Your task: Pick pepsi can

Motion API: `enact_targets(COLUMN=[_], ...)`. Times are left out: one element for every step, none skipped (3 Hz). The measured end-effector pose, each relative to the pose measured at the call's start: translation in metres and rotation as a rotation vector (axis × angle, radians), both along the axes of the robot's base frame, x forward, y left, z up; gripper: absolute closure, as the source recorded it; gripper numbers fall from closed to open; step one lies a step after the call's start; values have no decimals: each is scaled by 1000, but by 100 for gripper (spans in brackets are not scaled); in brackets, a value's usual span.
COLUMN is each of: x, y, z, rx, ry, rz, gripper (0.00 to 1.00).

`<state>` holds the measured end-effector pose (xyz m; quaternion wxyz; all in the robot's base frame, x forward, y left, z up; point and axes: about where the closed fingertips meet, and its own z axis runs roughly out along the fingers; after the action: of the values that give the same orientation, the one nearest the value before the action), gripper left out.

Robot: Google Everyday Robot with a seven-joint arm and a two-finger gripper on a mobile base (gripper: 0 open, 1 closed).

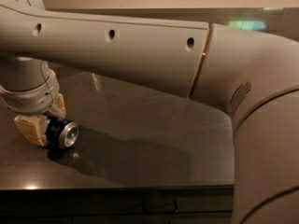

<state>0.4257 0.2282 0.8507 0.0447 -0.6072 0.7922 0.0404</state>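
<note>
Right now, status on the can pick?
Gripper low at left, shut on can. Can on its side, silver end toward camera, just at table level; lift not confirmed. No obstruction seen near it.

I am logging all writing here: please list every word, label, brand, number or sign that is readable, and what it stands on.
None can be read.
Small dark blue aluminium pepsi can, held in the end effector at the left: only its silver end and a blue strip show, no lettering.
Smooth white robot arm: no writing.
</note>
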Motion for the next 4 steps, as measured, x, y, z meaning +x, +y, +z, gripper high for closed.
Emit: enact_targets(x=[-1,0,5,12], y=[-5,-6,-3,1], z=[12,36,68,96], rx=[12,22,25,24], ry=[-13,-38,-75,-104], rz=[20,60,122,166], gripper=[88,100,100,100])
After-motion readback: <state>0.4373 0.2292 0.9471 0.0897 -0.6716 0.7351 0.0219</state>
